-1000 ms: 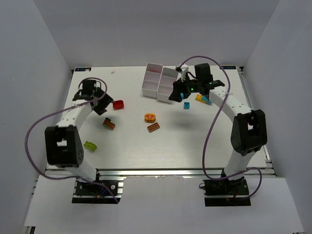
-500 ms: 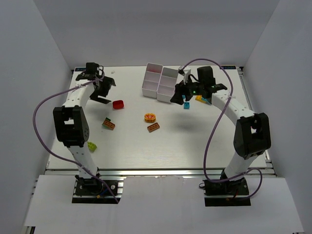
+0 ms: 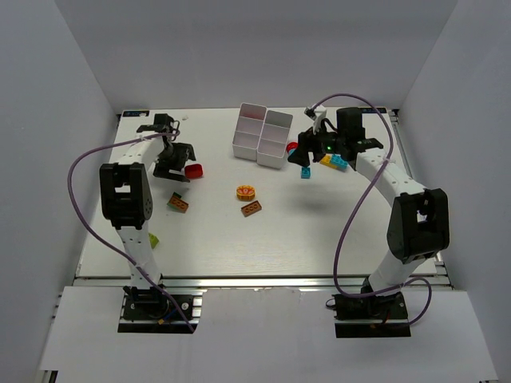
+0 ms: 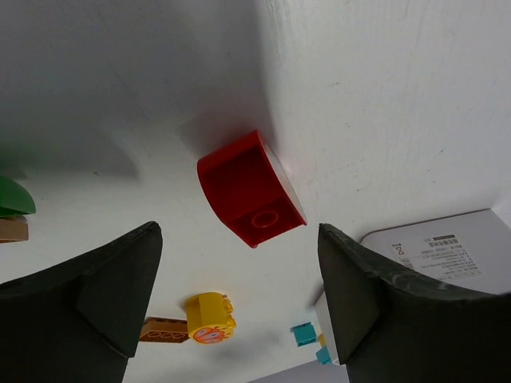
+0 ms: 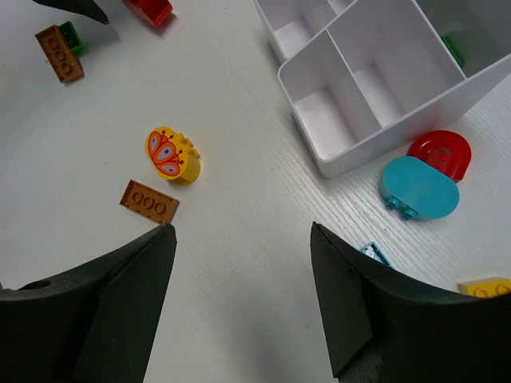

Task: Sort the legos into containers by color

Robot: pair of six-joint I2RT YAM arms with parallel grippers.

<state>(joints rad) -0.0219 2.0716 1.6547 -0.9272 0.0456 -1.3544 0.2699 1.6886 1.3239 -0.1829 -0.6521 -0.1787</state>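
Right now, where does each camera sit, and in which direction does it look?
Top: above and behind the arms, looking down on the table; both arms show whole.
Left wrist: on the left hand, looking down at a red brick; its two dark fingers show.
Right wrist: on the right hand, looking down at the white bins; its fingers show.
Shared: all see the yellow round brick.
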